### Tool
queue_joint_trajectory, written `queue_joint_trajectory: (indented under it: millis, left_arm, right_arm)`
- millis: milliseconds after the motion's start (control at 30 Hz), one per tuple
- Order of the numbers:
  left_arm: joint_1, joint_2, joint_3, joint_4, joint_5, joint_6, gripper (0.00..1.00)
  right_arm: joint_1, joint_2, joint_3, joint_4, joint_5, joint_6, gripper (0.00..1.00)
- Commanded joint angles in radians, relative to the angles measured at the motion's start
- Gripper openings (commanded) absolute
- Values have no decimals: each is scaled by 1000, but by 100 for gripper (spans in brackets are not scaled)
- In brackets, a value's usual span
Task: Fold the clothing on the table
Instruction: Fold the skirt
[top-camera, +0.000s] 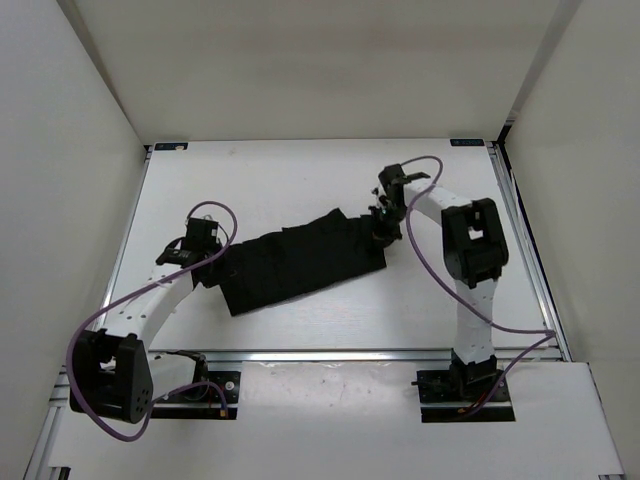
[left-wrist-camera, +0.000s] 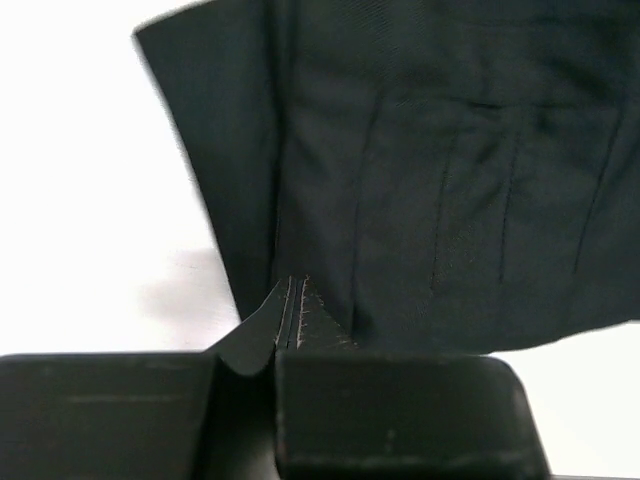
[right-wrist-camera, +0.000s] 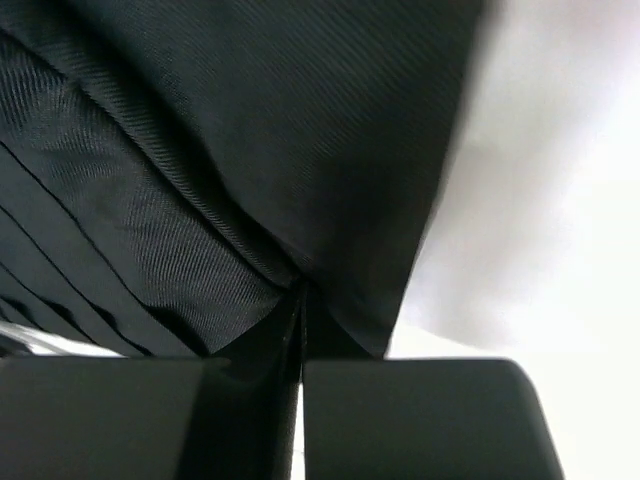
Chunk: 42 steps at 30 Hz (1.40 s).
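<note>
Clothing on table, opposite edges tight between closed jaws of left gripper and right gripper.

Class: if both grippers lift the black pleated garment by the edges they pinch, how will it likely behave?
Probably floppy: the clothing lies creased and bunches at the left gripper and right gripper, so its middle should sag. Likely light: the weave looks thin. Pleats may fan open.

White walls all around
</note>
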Motion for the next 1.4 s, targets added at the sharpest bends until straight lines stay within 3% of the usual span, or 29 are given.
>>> queue_joint_trajectory:
  millis: [0, 133, 200, 267, 333, 400, 500, 667, 767, 867, 1167, 1367]
  left_arm:
    - [-5, -15, -11, 39, 23, 9, 0]
    - [-14, 14, -3, 48, 8, 20, 0]
    - [-18, 33, 17, 64, -11, 32, 0]
    - [-25, 77, 38, 71, -32, 43, 0]
    - [-19, 120, 84, 79, -34, 57, 0]
    - [-12, 187, 127, 87, -23, 63, 0]
    - [-6, 263, 190, 100, -11, 72, 0]
    - [20, 321, 239, 111, -14, 89, 0]
    - [60, 329, 236, 102, -23, 107, 0]
    - [107, 329, 226, 102, -20, 117, 0]
    - [126, 349, 203, 100, -17, 123, 0]
    - [87, 363, 200, 100, -12, 117, 0]
  right_arm:
    - [6, -124, -243, -60, 118, 24, 0]
    - [12, -311, -438, 0, 94, 73, 0]
    - [-3, -378, -449, 53, 62, 76, 5]
    - [-25, -480, -438, 93, 34, 69, 27]
    - [-61, -536, -432, 110, -21, 70, 35]
    - [-103, -565, -422, 94, -58, 79, 54]
    - [-170, -632, -469, 78, -61, 78, 62]
    - [-259, -712, -717, 199, -145, 113, 70]
    - [-308, -748, -857, 377, -301, 170, 76]
    - [-324, -754, -950, 510, -358, 217, 77]
    - [-267, -654, -971, 721, -377, 268, 76]
    - [-206, -524, -845, 653, -274, 169, 75]
